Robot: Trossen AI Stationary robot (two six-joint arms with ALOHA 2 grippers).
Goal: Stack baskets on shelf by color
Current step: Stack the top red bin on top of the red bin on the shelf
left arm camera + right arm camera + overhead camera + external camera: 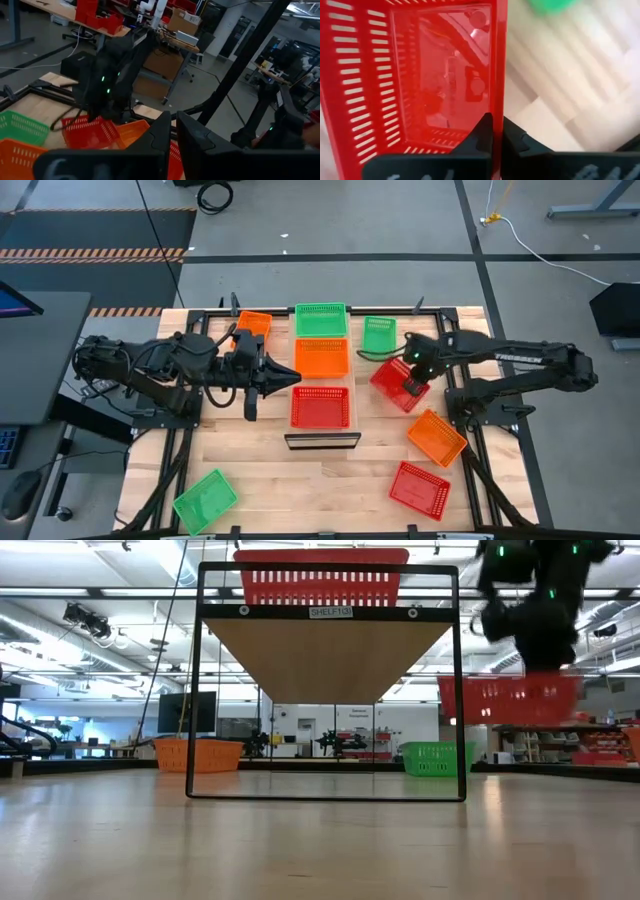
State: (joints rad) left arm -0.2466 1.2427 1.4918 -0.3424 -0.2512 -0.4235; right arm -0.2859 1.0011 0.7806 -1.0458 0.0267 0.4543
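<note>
The raised shelf (322, 441) carries a row of three baskets: green (320, 320) at the far end, orange (322, 358) in the middle, red (321, 407) at the near end. My right gripper (412, 388) is right of the shelf, shut on another red basket (395, 383), which the low view shows in the air (510, 698). My left gripper (295, 377) is shut and empty, hovering at the shelf's left side between the orange and red baskets. Its joined fingers (172, 135) point toward the right arm. My right gripper (497, 135) pinches a side wall of the red basket (499, 95), one finger (480, 137) inside the basket and the other outside. The fingers come from above, pointing down. The basket is lifted clear of the table and hangs below the gripper, close to level.
Loose baskets rest on the table: orange (253, 325) and green (379, 333) at the far side, orange (436, 437) and red (419, 490) near right, green (205, 500) near left. The shelf stands on a black frame (195, 690). Bare wood lies in the near middle.
</note>
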